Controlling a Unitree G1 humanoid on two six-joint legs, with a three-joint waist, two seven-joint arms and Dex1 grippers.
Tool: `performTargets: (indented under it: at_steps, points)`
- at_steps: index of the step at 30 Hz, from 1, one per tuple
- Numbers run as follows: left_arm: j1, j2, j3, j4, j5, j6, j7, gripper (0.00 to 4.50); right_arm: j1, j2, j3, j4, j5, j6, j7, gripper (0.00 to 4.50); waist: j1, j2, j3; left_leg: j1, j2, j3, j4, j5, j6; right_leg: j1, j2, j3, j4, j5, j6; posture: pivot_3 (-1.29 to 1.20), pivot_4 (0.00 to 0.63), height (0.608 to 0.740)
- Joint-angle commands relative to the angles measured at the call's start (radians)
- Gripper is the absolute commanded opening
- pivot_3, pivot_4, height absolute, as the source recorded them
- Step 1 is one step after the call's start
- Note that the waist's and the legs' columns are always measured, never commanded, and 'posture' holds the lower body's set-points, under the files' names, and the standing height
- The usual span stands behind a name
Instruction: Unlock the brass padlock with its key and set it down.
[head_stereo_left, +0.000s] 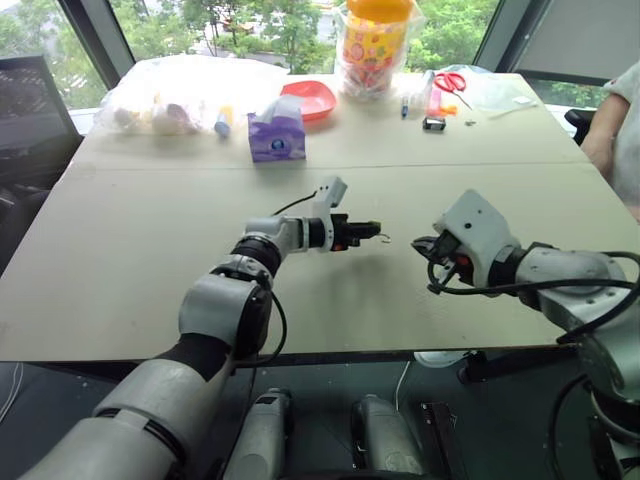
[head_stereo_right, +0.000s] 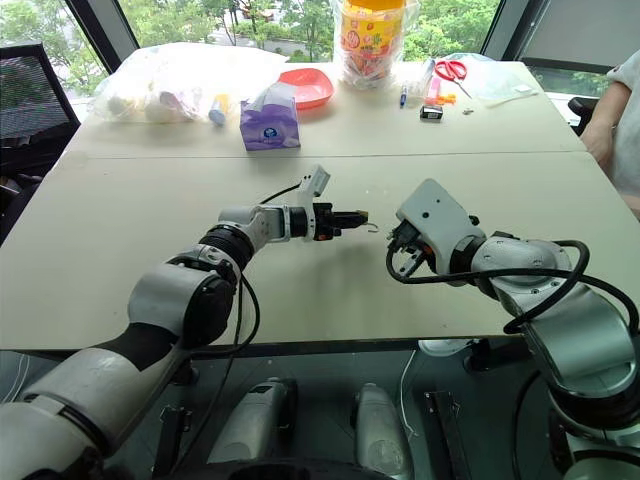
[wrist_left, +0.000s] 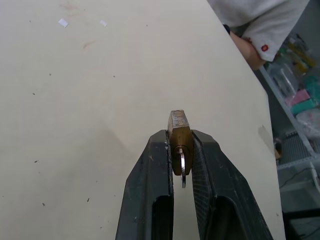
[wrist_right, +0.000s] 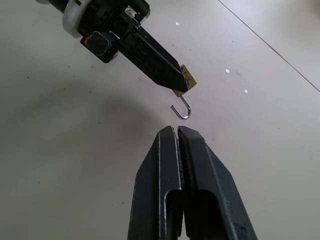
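A: Gripping the brass padlock (wrist_left: 179, 134) in the left hand (wrist_left: 180, 150) over the counter (head_stereo_left: 150, 250), shackle hanging open.
B: Right hand (wrist_right: 176, 131) closing empty just beside. Reading no writing anywhere.

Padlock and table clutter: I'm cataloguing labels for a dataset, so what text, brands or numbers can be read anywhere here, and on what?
No text can be read in these pictures.
Padlock: brass body shows no legible stamp.
Purple tissue pack: a round emblem, too small to read.
Patterned jar: colourful print, too blurred to read.
Red mark on the person's sleeve: no legible characters.
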Motion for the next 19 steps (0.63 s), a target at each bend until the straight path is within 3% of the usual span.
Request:
performTargets:
  at_steps: [1, 8, 11, 13, 16, 19]
  points:
    - [-0.009, 0.013, 0.010, -0.008, 0.014, 0.005, -0.026, 1.69, 0.002, 0.013, -0.035, -0.039, 0.019, 0.014, -0.023, 0.00, 0.000, 0.000, 0.000, 0.000, 0.000, 0.000, 0.000, 0.000, 0.000, 0.000, 0.000, 0.000, 0.000, 0.000, 0.000, 0.00, 0.150, 0.740]
    - [-0.003, 0.065, -0.015, -0.020, 0.063, -0.011, -0.035, 4.16, 0.019, 0.025, -0.037, -0.038, 0.035, 0.016, -0.046, 0.00, 0.000, 0.000, 0.000, 0.000, 0.000, 0.000, 0.000, 0.000, 0.000, 0.000, 0.000, 0.000, 0.000, 0.000, 0.000, 0.00, 0.150, 0.740]
    - [0.021, 0.164, -0.099, -0.099, 0.147, -0.166, -0.114, 4.16, 0.062, 0.016, -0.056, -0.037, 0.033, 0.004, -0.051, 0.00, -0.007, 0.000, 0.000, 0.001, 0.000, 0.000, 0.000, 0.000, 0.000, 0.000, 0.000, 0.000, 0.000, 0.000, 0.000, 0.00, 0.150, 0.740]
    - [0.041, 0.226, -0.097, -0.183, 0.125, -0.181, -0.206, 4.16, 0.095, 0.022, -0.075, -0.036, 0.025, -0.014, -0.062, 0.00, -0.012, 0.000, 0.000, 0.002, 0.001, 0.002, -0.002, 0.000, 0.000, 0.000, 0.000, 0.001, 0.000, 0.000, 0.000, 0.00, 0.150, 0.740]
    - [0.133, 0.295, -0.080, -0.414, 0.058, -0.092, -0.261, 4.16, 0.138, 0.062, -0.102, -0.023, -0.003, -0.084, -0.108, 0.00, -0.004, 0.000, 0.000, 0.002, 0.003, 0.002, -0.003, 0.000, 0.000, -0.002, 0.001, 0.001, 0.000, 0.000, -0.001, 0.00, 0.150, 0.740]
    - [0.304, 0.336, -0.036, -0.757, -0.025, 0.060, -0.200, 4.16, 0.167, 0.140, -0.141, -0.002, -0.032, -0.166, -0.173, 0.00, 0.001, 0.001, -0.001, 0.001, 0.003, 0.002, -0.002, 0.000, -0.001, 0.000, -0.002, 0.001, -0.002, 0.000, -0.001, 0.00, 0.150, 0.740]
